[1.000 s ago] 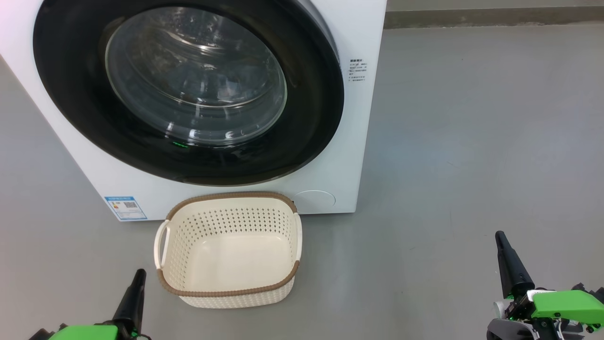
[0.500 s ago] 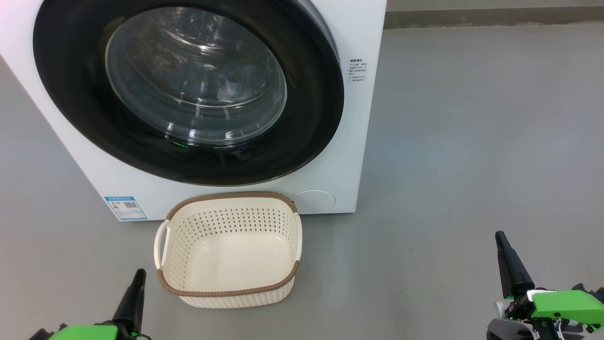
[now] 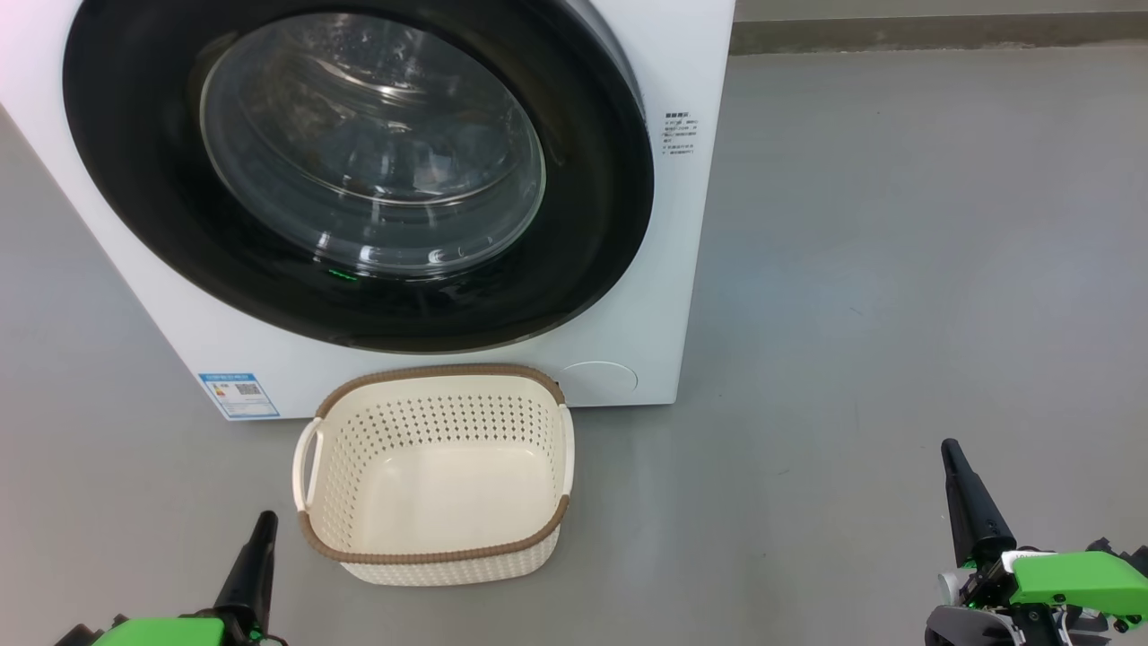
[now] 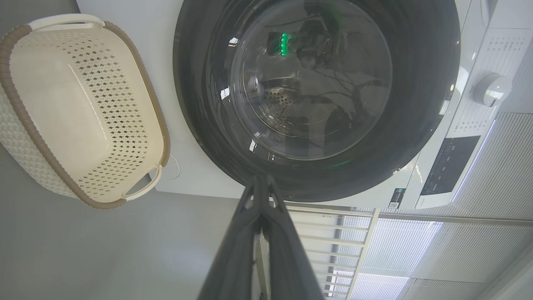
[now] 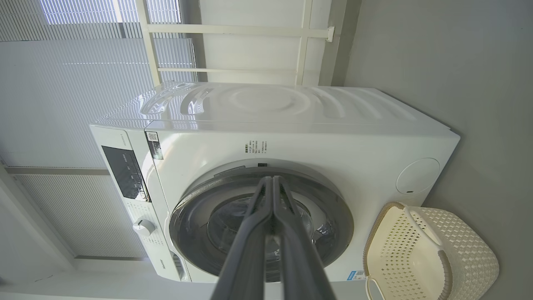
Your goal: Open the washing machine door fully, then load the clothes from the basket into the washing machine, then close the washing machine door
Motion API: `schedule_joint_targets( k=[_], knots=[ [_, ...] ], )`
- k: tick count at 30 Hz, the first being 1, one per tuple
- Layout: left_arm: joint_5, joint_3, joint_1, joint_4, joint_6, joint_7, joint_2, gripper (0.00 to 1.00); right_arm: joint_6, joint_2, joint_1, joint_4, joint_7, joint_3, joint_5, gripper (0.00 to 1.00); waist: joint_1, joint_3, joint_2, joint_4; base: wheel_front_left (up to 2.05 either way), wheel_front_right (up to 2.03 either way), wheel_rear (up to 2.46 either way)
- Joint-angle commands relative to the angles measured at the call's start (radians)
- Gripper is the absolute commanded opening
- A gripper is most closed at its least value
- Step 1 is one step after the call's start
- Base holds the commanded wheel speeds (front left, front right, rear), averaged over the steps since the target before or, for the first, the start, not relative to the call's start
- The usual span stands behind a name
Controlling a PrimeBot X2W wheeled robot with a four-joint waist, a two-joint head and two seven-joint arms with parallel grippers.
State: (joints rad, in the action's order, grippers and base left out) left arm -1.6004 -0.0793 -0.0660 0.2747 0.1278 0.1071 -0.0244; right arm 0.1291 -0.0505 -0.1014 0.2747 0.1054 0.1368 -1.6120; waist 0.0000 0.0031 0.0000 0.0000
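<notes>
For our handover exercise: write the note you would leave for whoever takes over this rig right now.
Left gripper: shut, empty, up at door height, to the left of the basket.
Right gripper: shut, empty, over the floor to the right.
The washing machine door looks shut. The basket is empty, in front of the washing machine.
Bluish shapes show behind the glass; whether they are the clothes, I cannot tell.
Done: apparently everything. To do: check the load and the latch.
</notes>
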Motion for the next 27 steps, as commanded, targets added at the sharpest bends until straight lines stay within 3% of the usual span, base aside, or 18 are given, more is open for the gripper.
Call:
schedule_joint_targets(
  k=[1,27],
  knots=[
    [-0.008,-0.034,-0.042,-0.029,0.003,0.006,-0.026,0.00,0.002,0.000,-0.007,-0.030,0.008,-0.023,0.003,0.00,0.0000,0.000,0.0000,0.000,0.00,0.00,0.00],
    [-0.008,-0.034,-0.042,-0.030,0.003,0.006,-0.026,0.00,0.002,0.000,-0.007,-0.030,0.008,-0.023,0.004,0.00,0.0000,0.000,0.0000,0.000,0.00,0.00,0.00]
  ],
)
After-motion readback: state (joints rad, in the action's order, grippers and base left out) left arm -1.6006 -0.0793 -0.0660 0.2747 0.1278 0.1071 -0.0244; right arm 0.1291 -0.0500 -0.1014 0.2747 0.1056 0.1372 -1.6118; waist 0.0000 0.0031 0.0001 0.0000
